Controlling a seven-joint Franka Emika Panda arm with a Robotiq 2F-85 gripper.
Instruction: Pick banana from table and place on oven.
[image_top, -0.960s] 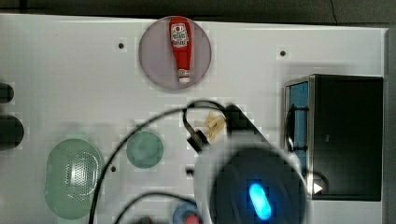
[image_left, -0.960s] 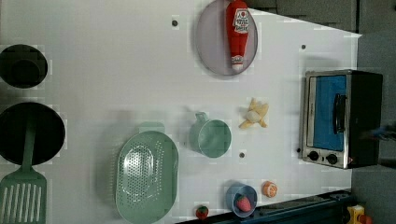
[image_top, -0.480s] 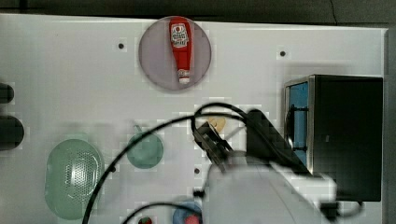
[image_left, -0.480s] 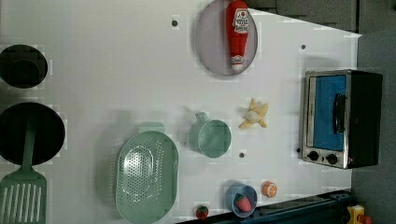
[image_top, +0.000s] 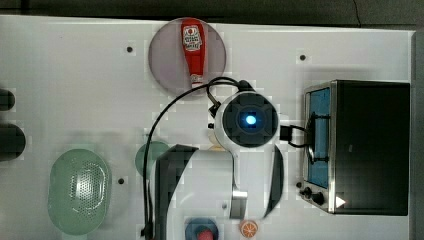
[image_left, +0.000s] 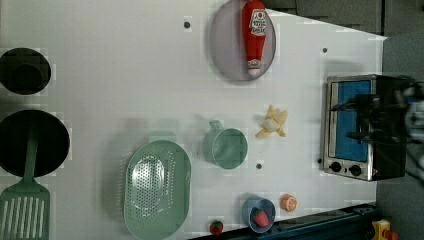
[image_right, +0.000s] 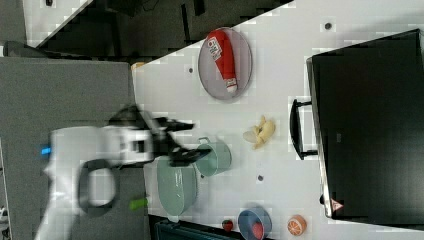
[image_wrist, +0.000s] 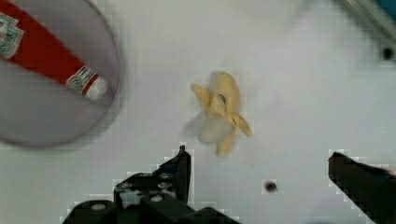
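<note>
The banana (image_left: 272, 122) lies on the white table (image_left: 125, 75), pale yellow with its peel flaps splayed, between the green cup and the oven (image_left: 345, 95). In the right view the banana (image_right: 261, 132) sits just off the handle of the oven (image_right: 370, 125). My gripper (image_wrist: 261, 168) hangs open above the table with nothing between its fingers. In the wrist view the banana (image_wrist: 218, 112) lies just beyond the fingertips. In the top view my wrist (image_top: 249, 120) covers the banana, left of the oven (image_top: 370, 145). The open gripper (image_right: 192, 140) also appears in the right view.
A ketchup bottle (image_left: 254, 32) lies on a grey plate (image_left: 225, 45). A green cup (image_left: 226, 147) and a green colander (image_left: 157, 187) stand on the left view's left of the banana. A blue bowl (image_left: 257, 215) and an orange slice (image_left: 288, 202) sit near the table edge.
In the top view my arm has swung upward from the lower edge and now covers the banana. In the left view it has come in at the right. The gripper stayed open.
</note>
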